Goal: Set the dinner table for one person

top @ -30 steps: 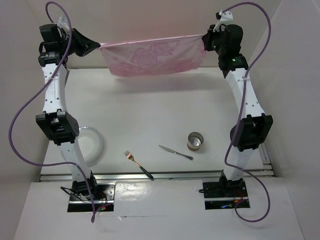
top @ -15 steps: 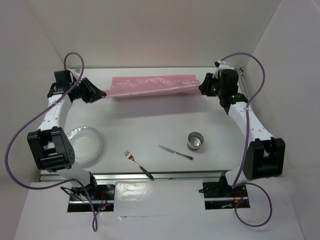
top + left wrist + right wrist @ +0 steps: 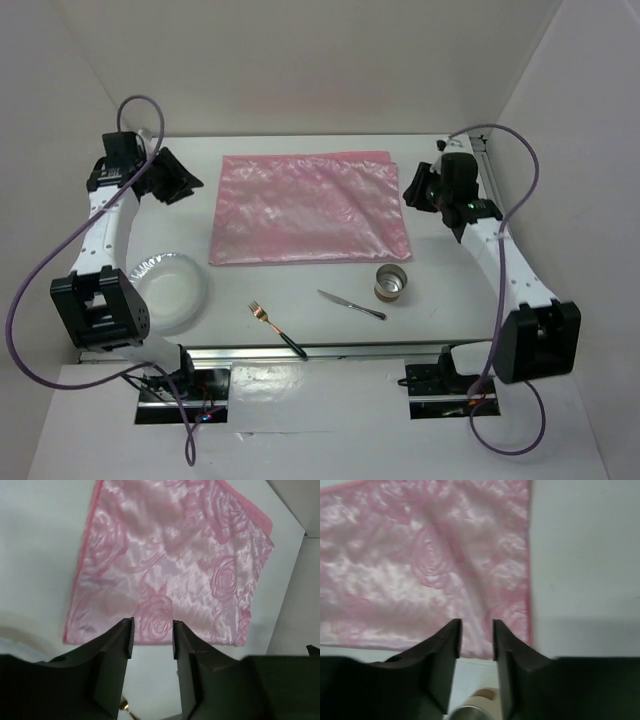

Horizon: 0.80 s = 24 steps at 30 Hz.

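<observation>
Fingers (image 3: pixel 117 650) of the left gripper (image 3: pixel 152 625) stand a narrow gap apart with nothing between them. Through that gap, low in the left wrist view, show the near edge of the pink mat (image 3: pixel 170 560) and, below it, a strip of the white dinner table (image 3: pixel 40 555). The table also fills the left of that frame.

The right gripper (image 3: pixel 476 625) is the same: its fingers (image 3: pixel 445 650) are slightly parted and empty. The mat (image 3: pixel 420 555) spreads across the upper left of the right wrist view, with bare table (image 3: pixel 585 555) to the right.

In the top view the left gripper (image 3: pixel 185 180) sits at the upper left, just off the mat's left edge. The right gripper (image 3: pixel 412 190) is just beside its right edge. The mat (image 3: pixel 310 208) lies flat on the dinner table (image 3: pixel 300 285), in the far middle of the tabletop.

Nearer the arm bases, from left to right, are a white plate (image 3: pixel 170 290), a fork (image 3: pixel 275 328), a knife (image 3: pixel 350 304) and a metal cup (image 3: pixel 391 282). The cup is just beside the mat's lower right corner. All four rest on the table, well apart from both grippers.
</observation>
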### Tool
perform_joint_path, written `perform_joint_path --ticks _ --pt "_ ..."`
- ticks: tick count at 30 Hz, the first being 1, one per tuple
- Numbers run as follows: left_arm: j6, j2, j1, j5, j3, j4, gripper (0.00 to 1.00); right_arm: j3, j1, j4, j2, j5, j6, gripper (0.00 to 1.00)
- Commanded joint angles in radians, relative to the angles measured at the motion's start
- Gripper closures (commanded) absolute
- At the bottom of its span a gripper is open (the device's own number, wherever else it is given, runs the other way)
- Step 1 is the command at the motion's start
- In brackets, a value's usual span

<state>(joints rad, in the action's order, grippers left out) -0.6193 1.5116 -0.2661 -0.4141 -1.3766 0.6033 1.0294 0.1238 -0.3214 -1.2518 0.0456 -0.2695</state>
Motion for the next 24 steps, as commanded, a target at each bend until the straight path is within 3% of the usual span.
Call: perform_joint_path --ticks 1,3,4,5,8,12,24 --pt "0.068 0.131 0.099 0.069 -0.093 0.039 0.49 0.166 -0.009 -0.05 -0.168 0.13 -0.054 0.64" --pt "0.069 0.238 0.16 0.116 -0.142 0.079 0.8 0.252 -0.009 -0.109 -0.32 0.256 -0.054 0.93" --pt "0.069 0.271 0.177 0.116 -0.142 0.079 0.88 0.276 0.0 -0.137 -0.371 0.278 -0.054 1.0" --pt "0.069 0.301 0.192 0.129 -0.154 0.09 1.0 0.29 0.0 -0.168 -0.414 0.289 -0.054 1.0" --pt "0.059 0.395 0.272 0.138 -0.164 0.099 1.0 0.287 0.01 -0.148 -0.543 0.358 -0.077 1.0" --pt "0.038 0.444 0.321 0.184 -0.104 0.073 1.0 0.267 0.02 -0.137 -0.598 0.329 -0.114 0.99" --pt "0.006 0.506 0.331 0.215 -0.021 0.038 1.0 0.152 0.02 -0.197 -0.696 0.217 -0.264 1.0"
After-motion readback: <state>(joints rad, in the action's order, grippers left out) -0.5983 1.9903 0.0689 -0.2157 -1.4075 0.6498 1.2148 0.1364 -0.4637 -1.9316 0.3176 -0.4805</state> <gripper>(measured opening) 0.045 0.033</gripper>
